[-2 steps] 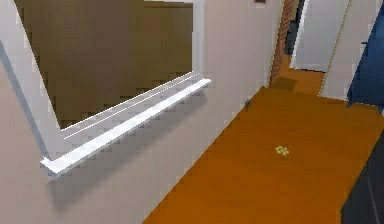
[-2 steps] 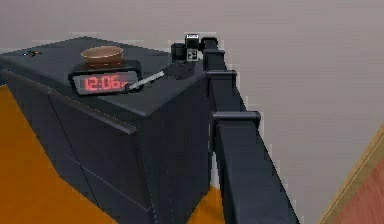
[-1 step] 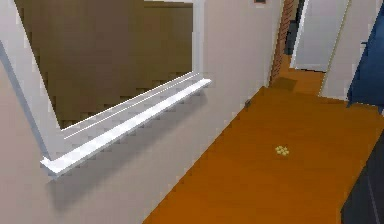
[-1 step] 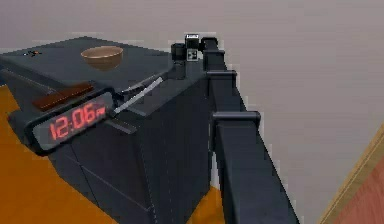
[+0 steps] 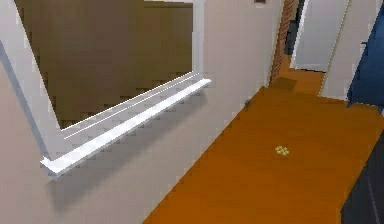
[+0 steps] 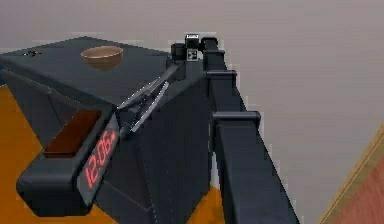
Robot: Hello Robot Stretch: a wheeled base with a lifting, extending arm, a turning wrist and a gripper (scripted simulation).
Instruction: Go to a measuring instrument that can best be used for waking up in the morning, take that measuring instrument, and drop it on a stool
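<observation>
A dark alarm clock (image 6: 80,160) with red digits hangs at the far end of my gripper (image 6: 118,125), low at the arm side view's left. It sits off the top of a dark cabinet (image 6: 60,75), in front of the cabinet's side, so the gripper holds it. The thin fingers (image 6: 145,100) slant down and left from the gripper body toward the clock. My arm (image 6: 240,150) rises as a dark bar from the bottom edge to the two white marker squares (image 6: 190,50).
A brown bowl (image 6: 102,55) stands on the cabinet top. In the forward view a white-framed window (image 5: 110,60) with a jutting sill (image 5: 130,120) lines the left wall. Orange floor (image 5: 270,175) leads to a doorway (image 5: 300,50). A small yellow speck (image 5: 283,151) lies on it; a dark blue object (image 5: 370,60) stands right.
</observation>
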